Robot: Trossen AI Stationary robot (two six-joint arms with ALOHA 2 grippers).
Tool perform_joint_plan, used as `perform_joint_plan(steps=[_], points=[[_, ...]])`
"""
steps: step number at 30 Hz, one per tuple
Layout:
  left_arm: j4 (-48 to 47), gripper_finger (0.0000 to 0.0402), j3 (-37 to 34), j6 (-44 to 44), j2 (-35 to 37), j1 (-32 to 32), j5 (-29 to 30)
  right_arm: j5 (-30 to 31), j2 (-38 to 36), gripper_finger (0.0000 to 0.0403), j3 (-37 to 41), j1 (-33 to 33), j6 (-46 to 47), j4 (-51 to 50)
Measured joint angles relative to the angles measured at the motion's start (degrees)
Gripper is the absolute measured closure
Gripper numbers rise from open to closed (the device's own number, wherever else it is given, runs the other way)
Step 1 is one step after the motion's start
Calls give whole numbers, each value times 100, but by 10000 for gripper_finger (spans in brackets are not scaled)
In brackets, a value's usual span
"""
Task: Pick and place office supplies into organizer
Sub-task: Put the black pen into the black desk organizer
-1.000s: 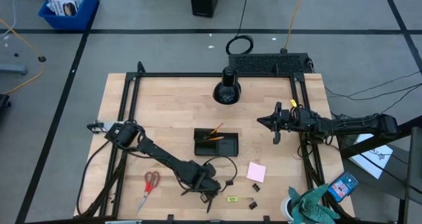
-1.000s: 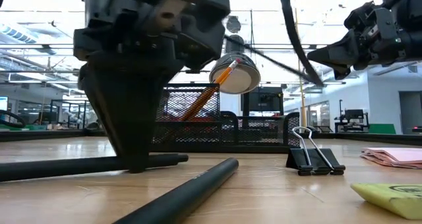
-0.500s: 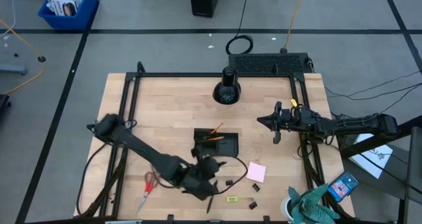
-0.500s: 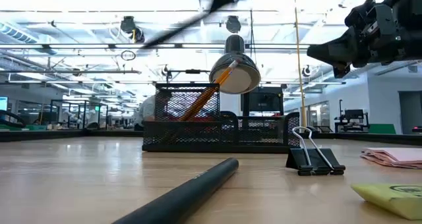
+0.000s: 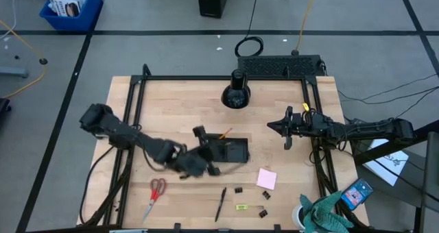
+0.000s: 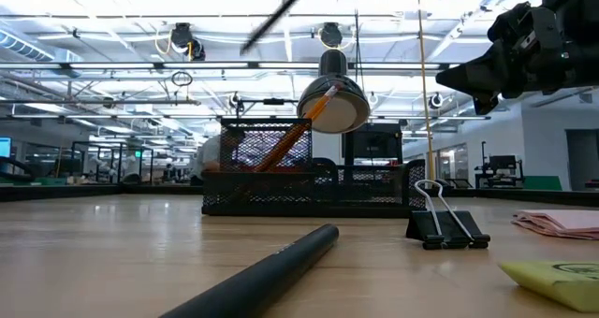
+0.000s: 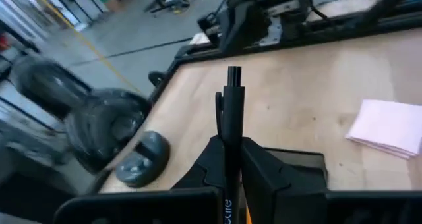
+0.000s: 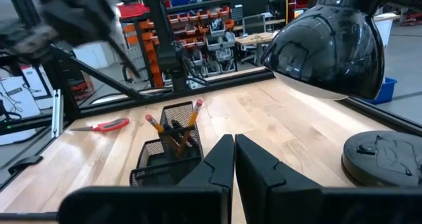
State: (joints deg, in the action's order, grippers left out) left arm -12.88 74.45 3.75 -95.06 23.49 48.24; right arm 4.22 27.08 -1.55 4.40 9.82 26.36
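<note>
Pale wooden surface [image 5: 171, 109] spreads under me, with the mesh organizer [image 5: 226, 149] near its middle, two orange pencils [image 8: 173, 128] standing in it. My left claw [image 7: 229, 159] is clenched on a dark pen [image 7: 231, 118], gripped high on the barrel, and hangs just beside the organizer. I judge the pen light, stiff and smooth, so it could pivot or slip between my fingers; a hold nearer its middle would steady it. My right claw [image 8: 233, 159] is shut on nothing, waiting well apart at the right side.
</note>
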Motion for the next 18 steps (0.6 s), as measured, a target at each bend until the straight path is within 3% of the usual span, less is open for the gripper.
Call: perform_joint_plan(steps=[5, 8, 12, 18], points=[[3226, 384, -1984, -978, 731, -465, -1505, 1, 1, 394, 1, 0, -14, -2], [4490, 393, -2854, -1116, 1011, -848, -2161, 3, -1, 394, 0, 0, -64, -2], [5101, 392, -3407, -953, 1092, -1380, -2821, 9, -1, 394, 0, 0, -172, 4], [4932, 392, -3479, -769, 996, -1885, -3689, 30, 1, 394, 0, 0, -349, 82]])
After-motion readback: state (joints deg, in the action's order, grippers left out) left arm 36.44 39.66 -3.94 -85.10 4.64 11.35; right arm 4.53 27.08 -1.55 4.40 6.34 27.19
